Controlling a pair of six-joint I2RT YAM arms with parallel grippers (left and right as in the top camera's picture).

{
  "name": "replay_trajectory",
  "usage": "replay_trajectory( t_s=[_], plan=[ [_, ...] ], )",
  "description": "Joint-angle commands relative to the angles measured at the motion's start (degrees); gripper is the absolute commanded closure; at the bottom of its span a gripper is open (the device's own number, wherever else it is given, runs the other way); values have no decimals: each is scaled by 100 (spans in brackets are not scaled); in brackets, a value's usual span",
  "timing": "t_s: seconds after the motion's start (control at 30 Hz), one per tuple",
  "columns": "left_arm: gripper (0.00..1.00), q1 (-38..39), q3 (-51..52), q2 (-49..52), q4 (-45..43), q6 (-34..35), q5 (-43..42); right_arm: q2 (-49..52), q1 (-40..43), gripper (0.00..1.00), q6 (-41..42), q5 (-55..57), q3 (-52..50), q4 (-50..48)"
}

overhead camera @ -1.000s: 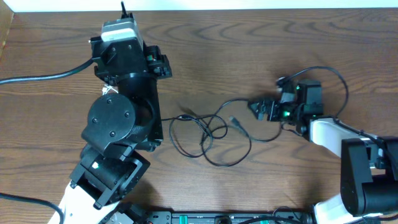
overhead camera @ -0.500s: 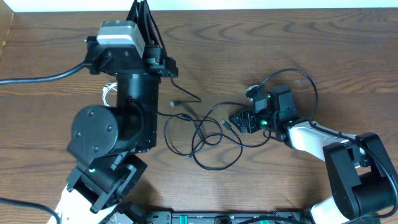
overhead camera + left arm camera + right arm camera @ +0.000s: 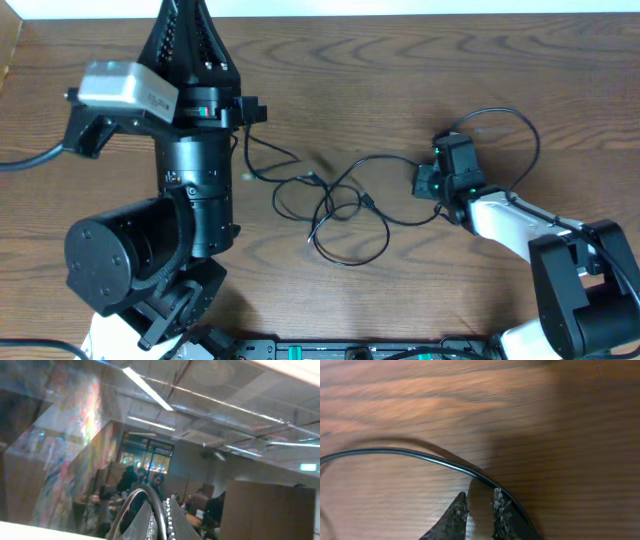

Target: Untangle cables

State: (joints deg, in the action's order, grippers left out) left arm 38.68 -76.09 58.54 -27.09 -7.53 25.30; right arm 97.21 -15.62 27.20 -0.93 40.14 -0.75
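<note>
Since a second ago our right pincer (image 3: 479,502) has narrowed almost together beside the black cable (image 3: 420,455), gripping it or not we cannot tell, which lies looped on the table (image 3: 400,80), while the left pincer (image 3: 160,510) is pressed together; limp, light and slick, we judge it best pinched near a plug.

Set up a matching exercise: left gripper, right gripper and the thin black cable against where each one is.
1. left black two-finger gripper
2. right black two-finger gripper
3. thin black cable

A. looped on the middle of the brown wooden table
B. low over the wood, beside a cable strand
C. high up, aimed at the ceiling

Pairs: 1-C, 2-B, 3-A
</note>
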Motion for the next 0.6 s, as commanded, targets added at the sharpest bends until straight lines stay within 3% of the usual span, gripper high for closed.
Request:
replay_trajectory(
  t_s=[0.0, 0.2, 0.33, 0.57],
  plan=[
    [92, -24, -70, -57, -48, -35, -391, 181, 304, 83, 444, 297, -201, 376],
    [93, -24, -70, -57, 0, -37, -385, -339, 675, 54, -647, -2022, -190, 402],
    [93, -24, -70, -57, 48, -37, -382, -769, 680, 53, -651, -3464, -190, 221],
    [93, -24, -70, -31, 232, -39, -382, -844, 238, 60, 1134, -4059, -208, 269]
  ],
)
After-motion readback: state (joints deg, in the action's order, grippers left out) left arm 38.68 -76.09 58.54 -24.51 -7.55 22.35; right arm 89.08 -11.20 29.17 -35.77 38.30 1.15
